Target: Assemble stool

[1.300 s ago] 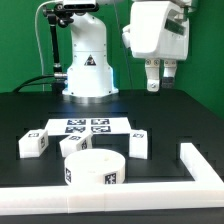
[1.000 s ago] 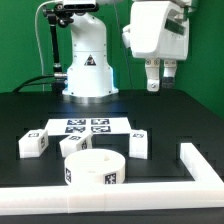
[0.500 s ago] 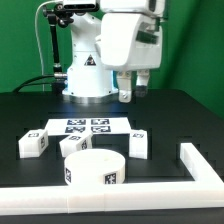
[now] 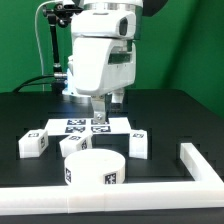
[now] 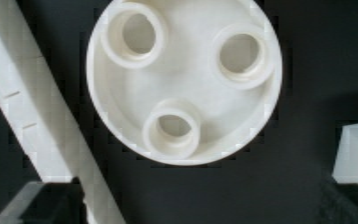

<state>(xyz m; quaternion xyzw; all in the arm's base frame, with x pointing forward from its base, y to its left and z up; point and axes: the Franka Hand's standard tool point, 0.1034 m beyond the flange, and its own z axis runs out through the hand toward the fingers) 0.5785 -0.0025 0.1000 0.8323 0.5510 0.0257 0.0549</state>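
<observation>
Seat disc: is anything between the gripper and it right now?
Nothing visible does. The gripper hangs open above and behind the seat disc, and the wrist view shows its top with the three sockets uncovered. The nearest leg stands close behind the disc, toward the exterior view's left of the gripper's line.

We see a robotics lab: a green backdrop [image 4: 190,45] fills the upper right of the frame, and a marker board [image 4: 75,126] lies on the black surface [image 4: 175,112].

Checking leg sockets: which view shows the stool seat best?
Wrist view: the seat faces the camera, all three sockets visible. The exterior view shows the seat low from the side, tagged wall foremost; no sockets discernible.
</observation>
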